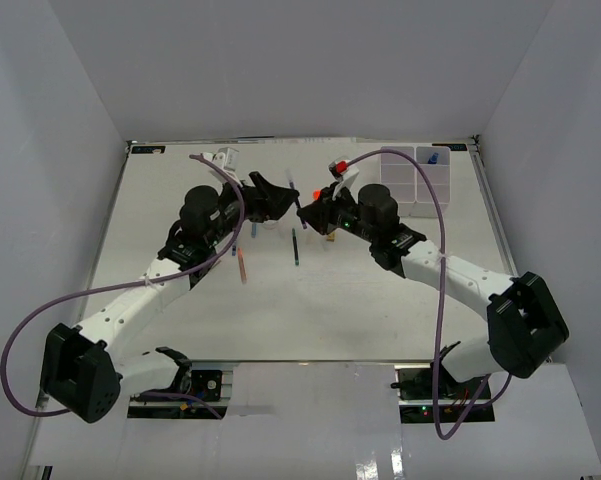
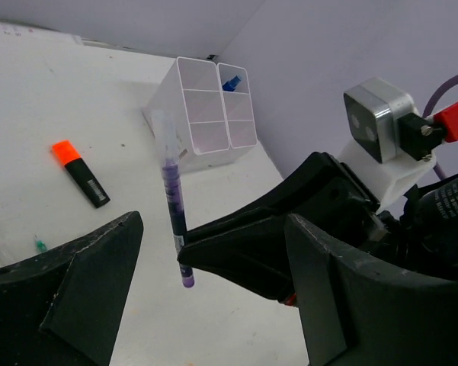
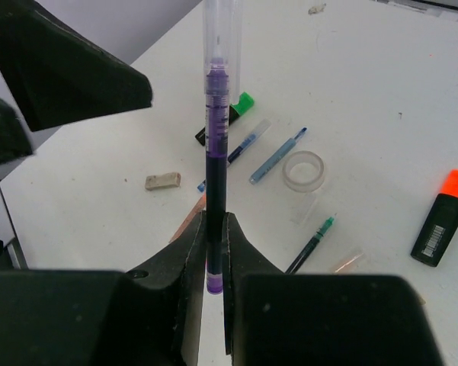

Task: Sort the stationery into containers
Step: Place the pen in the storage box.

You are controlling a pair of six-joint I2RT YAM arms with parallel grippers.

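Left gripper (image 1: 278, 196) mid-table, jaws wide, flanking pen without touching. Purple pen (image 3: 216, 152) upright in air, lower end pinched tight by right gripper (image 3: 216, 236). On table below: tape ring (image 3: 303, 169), orange-capped marker (image 3: 442, 217), tan block (image 3: 162, 181). White organiser boxes (image 1: 412, 180) far right; blue-capped bottle (image 2: 230, 82) inside one compartment.

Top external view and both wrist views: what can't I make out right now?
- Purple pen, top view: too small to read the grip.
- Green marker, right wrist: middle hidden behind the pen.
- Pink stick, right wrist: near end hidden by the right fingers.
- Blue-capped item, left wrist: body behind the organiser box wall.
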